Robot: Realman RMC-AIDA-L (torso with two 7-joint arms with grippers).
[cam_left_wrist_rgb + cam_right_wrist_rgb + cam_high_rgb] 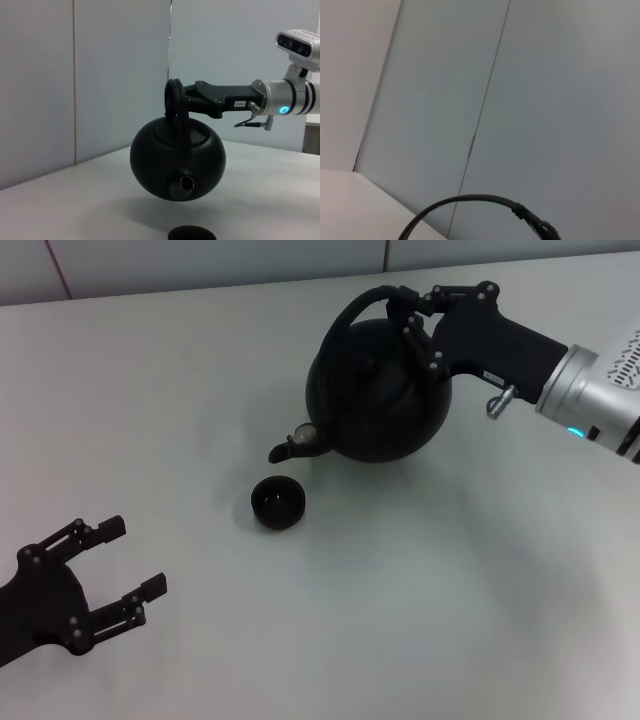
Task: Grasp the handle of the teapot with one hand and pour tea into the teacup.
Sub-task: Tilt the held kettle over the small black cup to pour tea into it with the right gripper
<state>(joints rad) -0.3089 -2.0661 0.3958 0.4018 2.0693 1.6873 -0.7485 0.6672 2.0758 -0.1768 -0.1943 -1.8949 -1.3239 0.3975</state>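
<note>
A pale, matte white surface (420, 640) fills almost the whole head view, with soft grey shadows lying on it. Along its far edge runs a wall (200, 265) of light panels, split by thin dark seams. In the left wrist view the same wall (120, 75) rises behind the surface (75, 200), its vertical seams plain to see. The right wrist view shows mostly wall (545, 100), with one seam running slantwise.

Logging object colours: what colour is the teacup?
Black, the teacup shows best in the head view.
</note>
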